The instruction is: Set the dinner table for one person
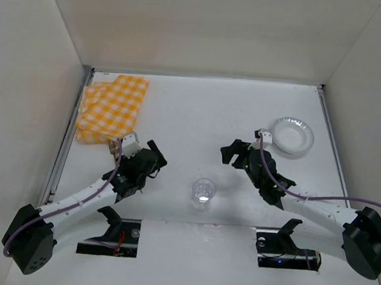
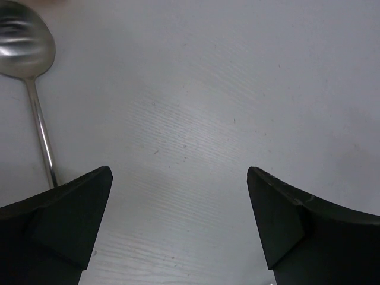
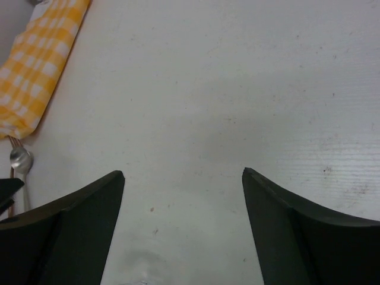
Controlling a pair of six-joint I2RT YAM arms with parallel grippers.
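Left gripper [image 2: 179, 178]: released, my jaws are spread wide and only bare tabletop lies between them.
Left fingers [image 2: 65, 219]: dark wedges low over the surface; they do not touch it.
Spoon [image 2: 29, 59]: metal, lying flat on the table just outside my left gripper's left-hand finger as my wrist camera sees it. The bowl points away from me, and the handle runs back toward that finger and passes out of sight behind it.
Right gripper [image 3: 183, 175]: also released, with the jaws parted and nothing held; white tabletop shows in the gap.
Glass [image 1: 204, 192]: clear, upright, standing between my two arms toward the near edge, apart from both grippers.
Plate [image 1: 291, 135]: small, white and round, just beyond my right gripper, near the right wall.
Checked cloth [image 1: 111, 106]: yellow and white, rumpled, lying in the far left part of the table beside the left wall. Its near corner is close to my left wrist.
Dinner table [image 1: 199, 110]: the wide matte white surface under everything, walled by plain white panels on the left, far and right sides. My arm bases sit at its near edge.
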